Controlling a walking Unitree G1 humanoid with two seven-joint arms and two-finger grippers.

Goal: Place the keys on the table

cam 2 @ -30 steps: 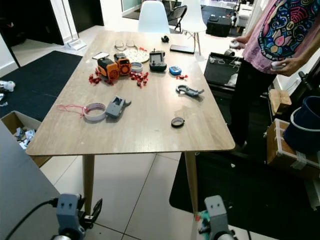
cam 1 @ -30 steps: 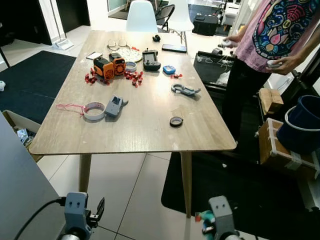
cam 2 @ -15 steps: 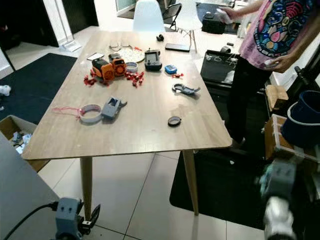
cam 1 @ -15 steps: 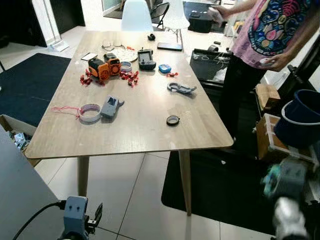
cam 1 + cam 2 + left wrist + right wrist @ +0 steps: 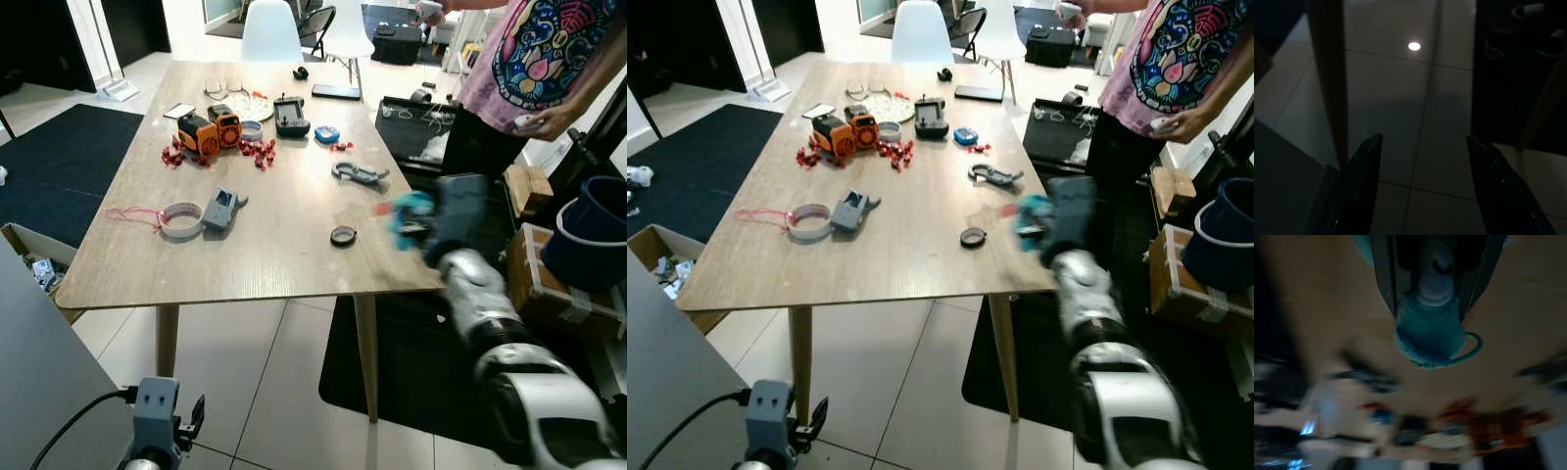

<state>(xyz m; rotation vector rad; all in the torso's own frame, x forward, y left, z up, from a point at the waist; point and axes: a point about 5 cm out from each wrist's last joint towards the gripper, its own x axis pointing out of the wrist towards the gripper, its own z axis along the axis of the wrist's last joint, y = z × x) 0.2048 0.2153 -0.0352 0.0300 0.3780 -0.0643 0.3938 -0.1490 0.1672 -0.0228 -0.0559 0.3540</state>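
Observation:
The keys are a blurred teal bundle with a ring and a small red part, held just above the right side of the wooden table. My right gripper reaches in from the table's right edge and is shut on them. In the right wrist view the keys sit between the two black fingers, with the tabletop beyond. My left gripper hangs open low over the tiled floor beside a table leg.
A black ring lies just left of the keys, with a grey clip beyond it. A tape roll, a grey device and orange gadgets are further left. A person stands at the right, near a blue bucket.
My right arm has swung up from near the floor to the table's right edge, carrying the keys. The camera has shifted a little. The left arm hangs as before.

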